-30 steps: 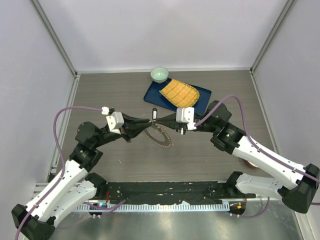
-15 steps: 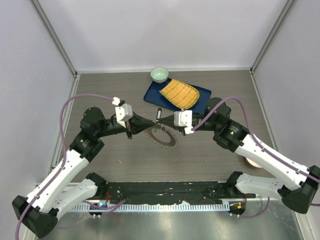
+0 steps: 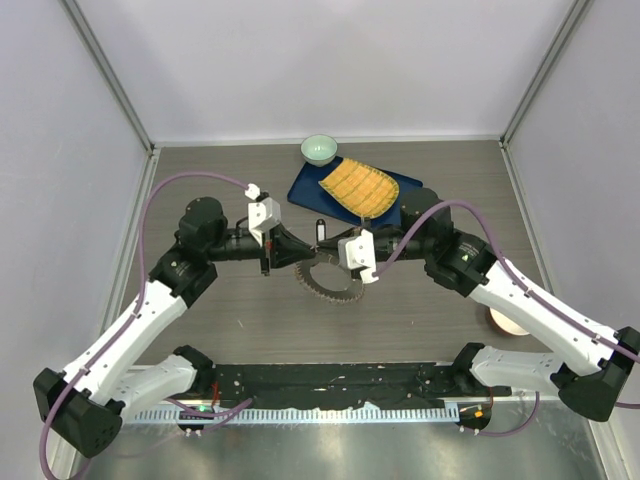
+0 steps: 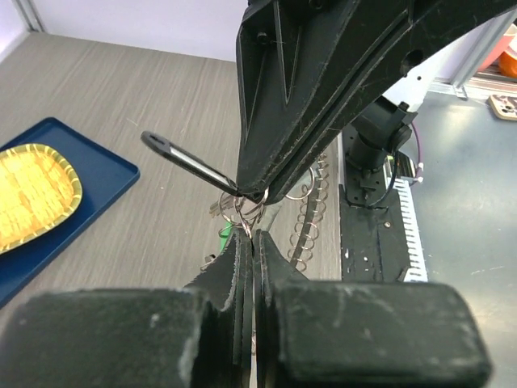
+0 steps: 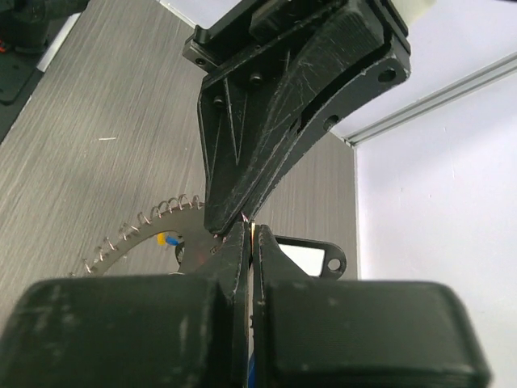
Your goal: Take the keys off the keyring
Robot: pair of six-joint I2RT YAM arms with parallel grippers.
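Observation:
The keyring (image 3: pixel 327 284), a thin ring fringed with small wire loops, hangs in the air just below both gripper tips. My left gripper (image 3: pixel 303 252) and right gripper (image 3: pixel 322 257) meet tip to tip above its far edge. In the left wrist view the left gripper (image 4: pixel 252 234) is shut on small split rings of the key bunch, beside a green key head (image 4: pixel 224 237) and a black tag (image 4: pixel 184 157). In the right wrist view the right gripper (image 5: pixel 252 227) is shut on a thin metal key blade; the keyring (image 5: pixel 133 230) curves off to the left. Most keys are hidden by the fingers.
A blue tray (image 3: pixel 404 190) with a yellow woven mat (image 3: pixel 358 187) sits behind the grippers, and a small pale bowl (image 3: pixel 319 149) stands at its far corner. A whitish round object (image 3: pixel 503 321) shows under the right arm. Enclosure walls stand left, right and back.
My left gripper has shut and moved right toward the right gripper. The right gripper has come left and down. The keyring has shifted slightly to the right.

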